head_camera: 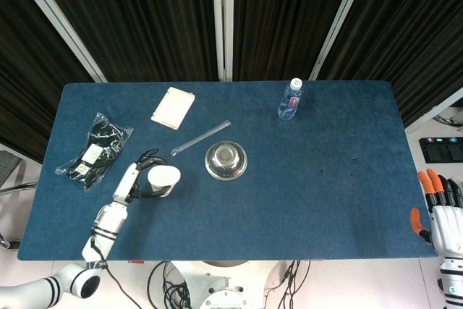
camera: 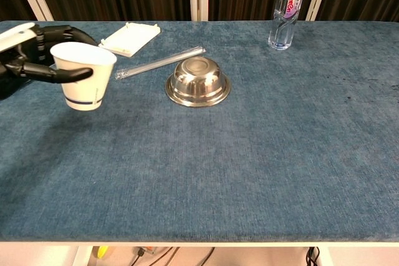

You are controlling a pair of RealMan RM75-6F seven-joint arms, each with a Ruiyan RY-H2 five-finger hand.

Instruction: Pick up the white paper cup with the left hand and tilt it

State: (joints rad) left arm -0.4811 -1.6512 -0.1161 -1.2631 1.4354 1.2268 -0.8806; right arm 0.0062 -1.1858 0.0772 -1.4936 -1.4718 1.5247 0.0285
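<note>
White paper cup with dark stripe [camera: 82,76] upright, off blue table cloth [camera: 262,141], at nine o'clock of upturned steel bowl [camera: 197,81]. Left hand [camera: 30,54] wraps it, fingers curled round wall. Pick-up looks done; tilt step in hand, needing wrist roll. Right hand [head_camera: 443,213] empty, fingers apart, off table at four o'clock.

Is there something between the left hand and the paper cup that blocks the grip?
No. The left hand already holds the cup upright above the table, with nothing visible between them.

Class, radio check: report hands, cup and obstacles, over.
Left hand gripping white paper cup, roughly upright. Right hand open, off table. Steel bowl nearby, apart.
</note>
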